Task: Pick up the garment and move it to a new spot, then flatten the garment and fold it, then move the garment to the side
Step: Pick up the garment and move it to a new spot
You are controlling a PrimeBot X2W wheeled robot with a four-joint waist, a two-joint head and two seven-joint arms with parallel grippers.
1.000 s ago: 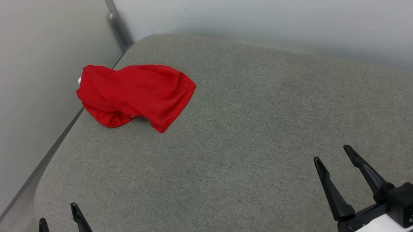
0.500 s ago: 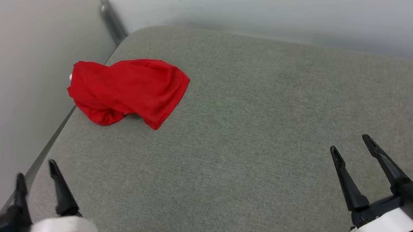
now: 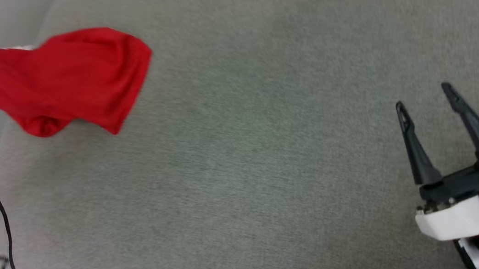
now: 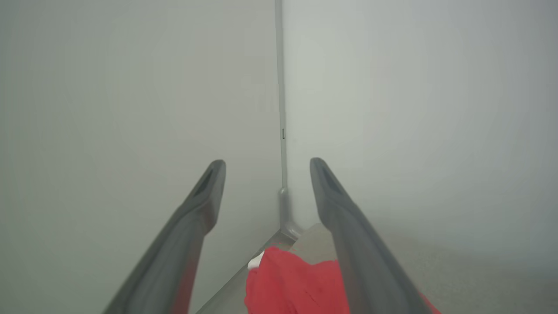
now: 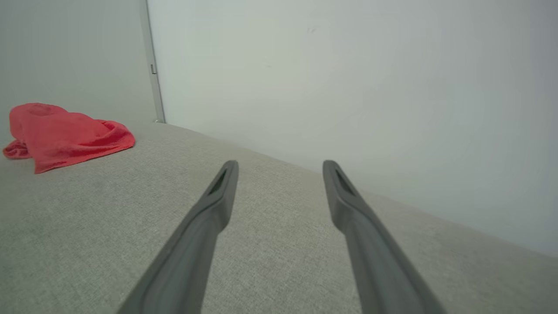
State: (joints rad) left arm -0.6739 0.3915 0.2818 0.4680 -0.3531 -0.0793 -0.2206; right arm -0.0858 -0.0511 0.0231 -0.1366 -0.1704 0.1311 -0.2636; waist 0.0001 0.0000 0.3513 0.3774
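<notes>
Garment lay bunched on grey cushion, lettering hidden in folds; left hand and right hand both open, empty.

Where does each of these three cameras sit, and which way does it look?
Head view: on the head, looking down at the grey cushion and red garment; open right pincer at lower right.
Left wrist view: on the left wrist, facing the wall corner; open left pincer, garment below.
Right wrist view: on the right wrist, looking low across the cushion; right pincer rising from the bottom.
Shared: all three show the garment.
</notes>
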